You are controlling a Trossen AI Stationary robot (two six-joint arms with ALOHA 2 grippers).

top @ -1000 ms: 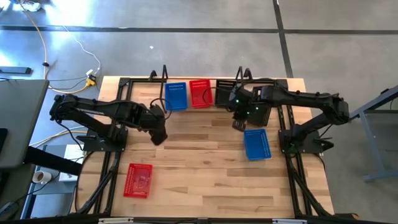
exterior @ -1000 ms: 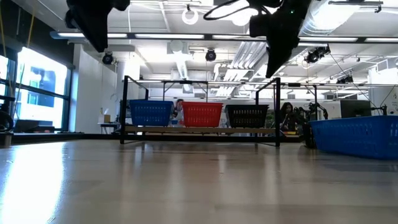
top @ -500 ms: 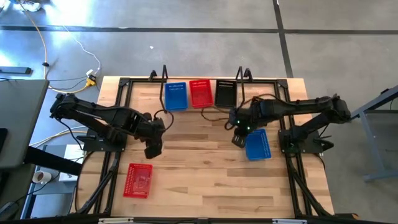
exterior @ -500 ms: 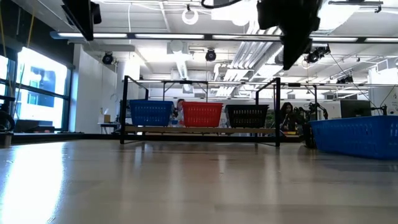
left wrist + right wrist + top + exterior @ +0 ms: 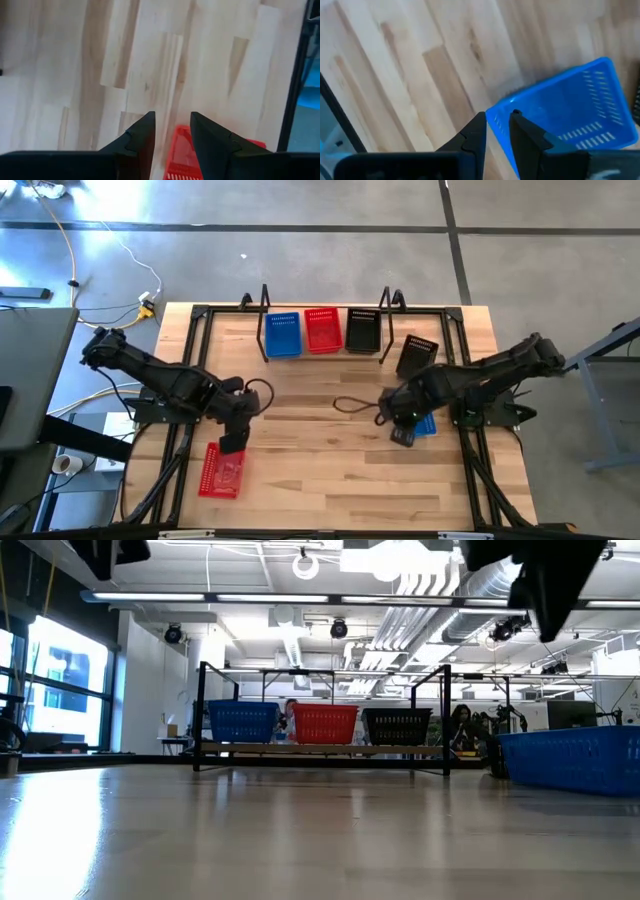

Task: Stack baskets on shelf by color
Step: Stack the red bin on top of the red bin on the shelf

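Note:
On the shelf (image 5: 320, 748) at the table's far edge stand a blue basket (image 5: 283, 335), a red basket (image 5: 322, 330) and a black basket (image 5: 362, 330), side by side. A second black basket (image 5: 416, 356) lies on the table right of them. A red basket (image 5: 222, 470) rests near the front left. My left gripper (image 5: 232, 442) hangs open above its far edge, and the basket (image 5: 192, 155) shows just past the fingers. My right gripper (image 5: 403, 435) hangs open, high above the near left corner of a blue basket (image 5: 565, 120) on the table's right.
Black frame rails (image 5: 190, 420) run along the table's left and right sides, beside the arm bases. A cable loop (image 5: 350, 405) trails from the right arm over the bare wooden middle of the table.
Both arms have swung away from the shelf toward the table's near edge. The left gripper has gone to the red basket's far edge, the right to the blue basket's near left corner. Both wrists have rolled. No basket has moved.

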